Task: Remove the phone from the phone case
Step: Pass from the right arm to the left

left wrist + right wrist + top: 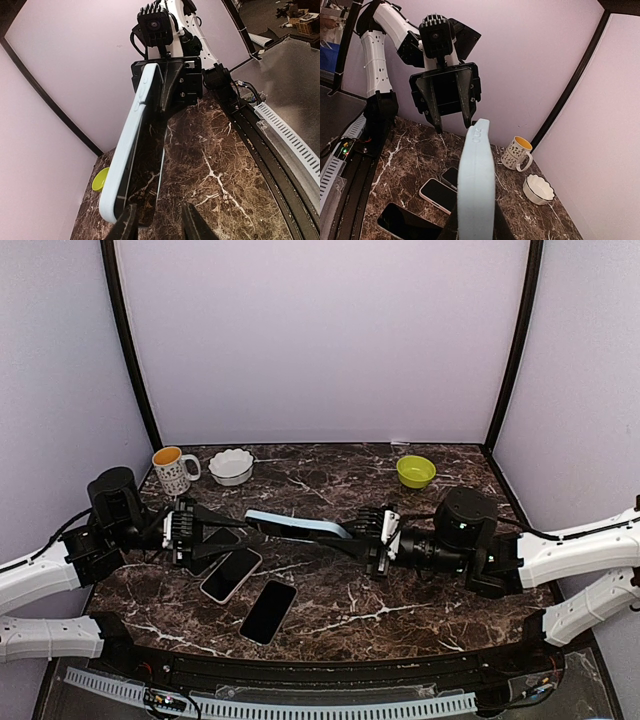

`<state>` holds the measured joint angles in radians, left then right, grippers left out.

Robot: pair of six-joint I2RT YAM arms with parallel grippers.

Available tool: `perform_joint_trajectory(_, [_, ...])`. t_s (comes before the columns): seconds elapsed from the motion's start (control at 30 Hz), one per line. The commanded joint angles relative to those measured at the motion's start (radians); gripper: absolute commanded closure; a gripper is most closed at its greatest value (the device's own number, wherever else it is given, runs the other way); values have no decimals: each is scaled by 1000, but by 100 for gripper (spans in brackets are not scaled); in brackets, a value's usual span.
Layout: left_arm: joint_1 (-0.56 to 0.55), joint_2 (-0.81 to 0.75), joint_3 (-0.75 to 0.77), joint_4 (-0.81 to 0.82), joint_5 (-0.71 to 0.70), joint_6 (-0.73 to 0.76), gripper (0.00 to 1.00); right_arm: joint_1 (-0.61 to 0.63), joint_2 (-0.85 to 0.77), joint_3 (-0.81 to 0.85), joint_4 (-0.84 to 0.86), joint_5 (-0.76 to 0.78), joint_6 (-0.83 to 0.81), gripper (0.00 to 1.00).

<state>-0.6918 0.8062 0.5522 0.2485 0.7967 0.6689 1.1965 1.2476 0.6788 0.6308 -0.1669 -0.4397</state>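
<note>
Right gripper [372, 537] sits closest in my right wrist view, pinching the right end of the light-blue phone case [476, 190]. It holds the case off the marble table [420, 600] near the middle, long axis running left-right between my arms. Phone [146, 170] is inside the case: dark screen seated within the rim, no corner lifted that I can see. Left gripper [454, 126] jaws are spread at the case's left end, gripping nothing; can't tell if a fingertip touches. My read: case is presented for the peel, extraction not started. Next move likely needs left to close on a case corner and peel it back while right holds firm. Black phone [268, 611] and pale-rimmed phone [230, 575] lie below, near left; keep clear of them.
</note>
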Motion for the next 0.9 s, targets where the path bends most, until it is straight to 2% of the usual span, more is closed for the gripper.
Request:
perform_joint_trajectory(0.0, [5, -15, -6, -15, 21, 13, 67, 13, -22, 53, 88, -25, 10, 100])
perform_joint_trajectory(0.87, [5, -41, -5, -32, 5, 35, 68, 32, -19, 70, 54, -23, 23, 100])
